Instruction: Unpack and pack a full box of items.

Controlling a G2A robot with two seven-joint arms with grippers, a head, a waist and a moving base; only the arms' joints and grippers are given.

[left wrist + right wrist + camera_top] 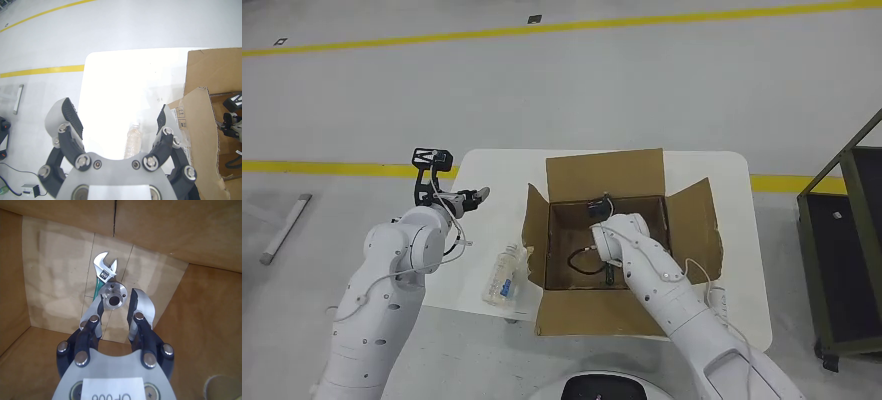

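**Kid:** What is the biggest thing you see?

**Robot:** The white counter (492, 170). On it stands a brown cardboard box (602, 170). All its flaps are folded out.

**Kid:** Is anything out of the box?

**Robot:** Yes, a clear plastic bottle (504, 278). It lies on its side on the counter, just beside the box's left flap and near the edge closest to me.

**Kid:** Where are your pincers?

**Robot:** My left pincer (117, 109) hangs over the left part of the counter, apart from the box. Its fingers are spread wide and it has nothing in it. My right pincer (118, 296) is down inside the box. Its fingers are apart too, and it grips nothing.

**Kid:** What is in the box?

**Robot:** An adjustable wrench (103, 270) with a green handle. It lies flat on the box floor, and its shiny head points to the far wall.

**Kid:** Anything smaller?

**Robot:** A round metal flange (113, 298) with a big hole in the middle and little holes around it. It sits over the wrench's handle. It is between the two fingers of my right pincer. One finger is very close to it, but I cannot tell if they touch. The other finger is a bit off.
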